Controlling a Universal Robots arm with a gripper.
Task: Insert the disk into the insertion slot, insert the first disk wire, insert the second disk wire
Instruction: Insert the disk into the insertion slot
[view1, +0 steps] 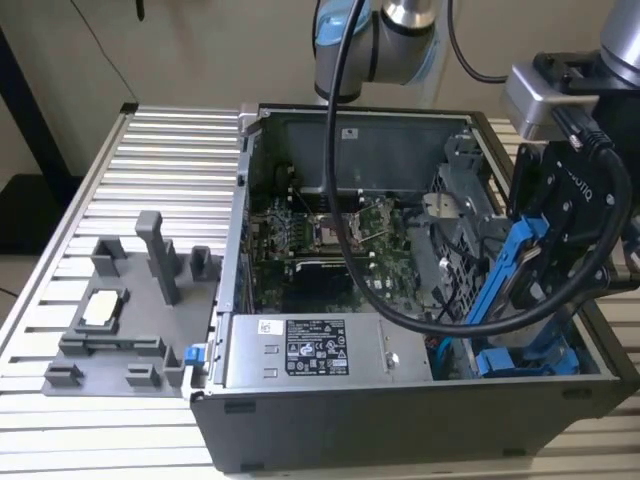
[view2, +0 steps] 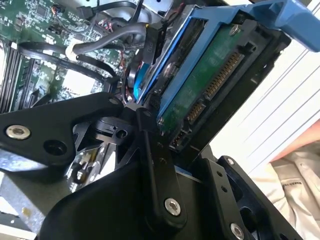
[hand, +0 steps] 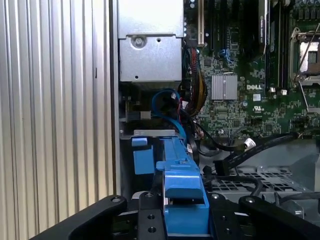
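Note:
My black gripper is shut on the disk, which sits in its bright blue carrier and hangs tilted over the right end of the open computer case. In the second wrist view the gripper clamps the disk, whose green circuit side and connectors face the camera. In the first wrist view the blue carrier runs from the gripper towards the grey drive cage holding the insertion slot. The carrier's far end lies at the cage's edge. I cannot tell whether it has entered the slot.
Another blue-fronted carrier sits low in the cage. A grey power-supply box with a white label lies along the case's near side. Black cables loop over the motherboard. A grey fixture tray rests on the ribbed table.

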